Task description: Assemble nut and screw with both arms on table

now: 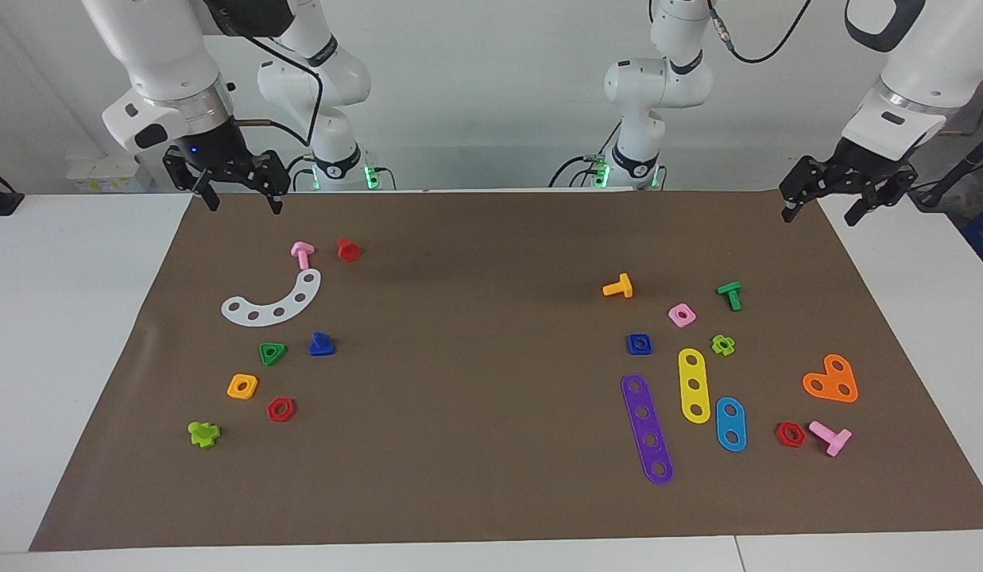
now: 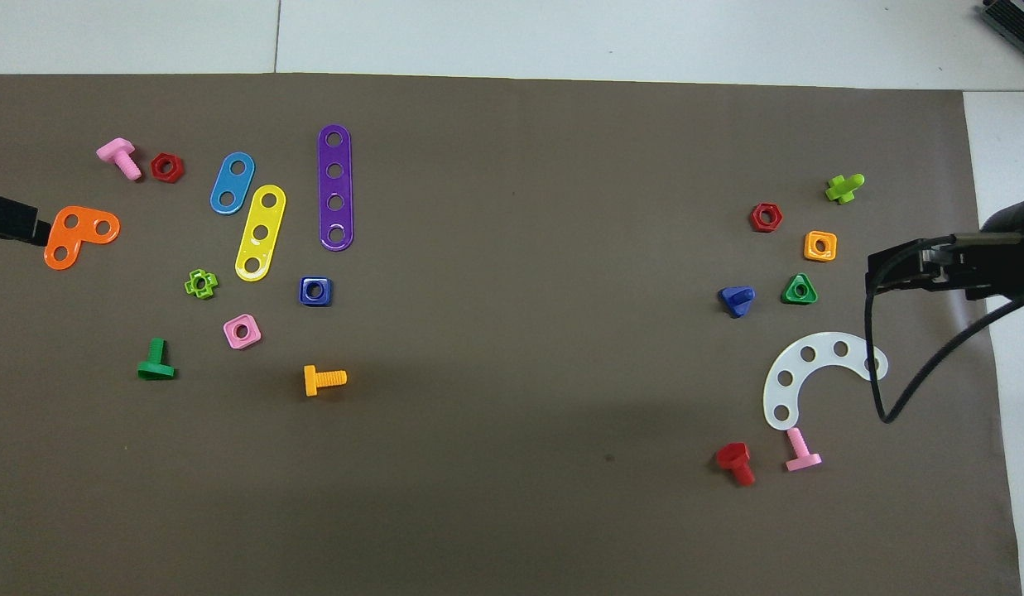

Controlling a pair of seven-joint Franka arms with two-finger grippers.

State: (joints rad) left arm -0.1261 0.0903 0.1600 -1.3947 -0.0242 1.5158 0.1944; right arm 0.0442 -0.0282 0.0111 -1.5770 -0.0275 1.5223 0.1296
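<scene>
Seven screws, seven nuts and five perforated strips are counted on the mat (image 1: 491,492); among them are one blue screw (image 1: 322,344) and one blue nut (image 1: 640,343).

In the overhead view, the left hand (image 2: 11,222) is poking in at the picture's edge, so only a black tip is showing. The right hand (image 2: 934,269) is getting cut off at the edge too, and its cable is hiding part of the white curved strip (image 2: 797,377). The counter (image 2: 561,33) is running off every side.
</scene>
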